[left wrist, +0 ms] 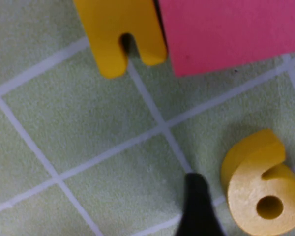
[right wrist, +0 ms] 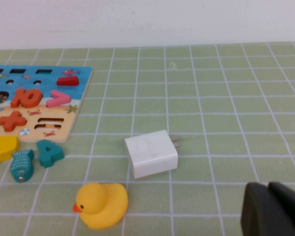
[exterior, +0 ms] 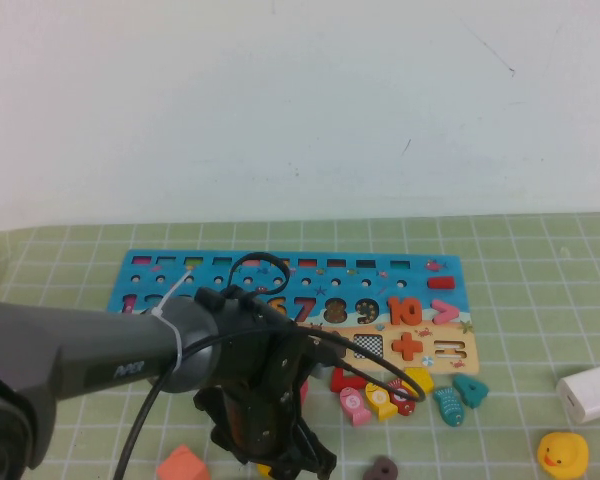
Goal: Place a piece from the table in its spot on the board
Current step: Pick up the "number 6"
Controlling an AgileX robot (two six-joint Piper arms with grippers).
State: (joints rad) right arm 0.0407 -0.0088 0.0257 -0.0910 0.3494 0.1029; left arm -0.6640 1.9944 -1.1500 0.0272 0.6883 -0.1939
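The blue number board [exterior: 180,275] lies at the back of the green mat. My left gripper [exterior: 272,445] hangs low over the mat's front edge. In the left wrist view the left gripper [left wrist: 265,219] is open: one black finger [left wrist: 196,209] stands beside a yellow number 6 [left wrist: 260,196] that lies flat on the mat, and the other finger is out of frame. A sliver of the yellow 6 [exterior: 265,468] shows under the gripper in the high view. My right gripper [right wrist: 273,211] is shut and empty over the mat, near a white charger [right wrist: 151,152].
Loose pieces lie before the board: a red piece [exterior: 348,380], a pink one [exterior: 355,405], a yellow pentagon [exterior: 418,378], a teal fish [exterior: 448,405], a teal 4 [exterior: 470,388]. There are also a salmon block [exterior: 183,465], a brown ring [exterior: 382,468], a charger [exterior: 590,393] and a duck [exterior: 563,455].
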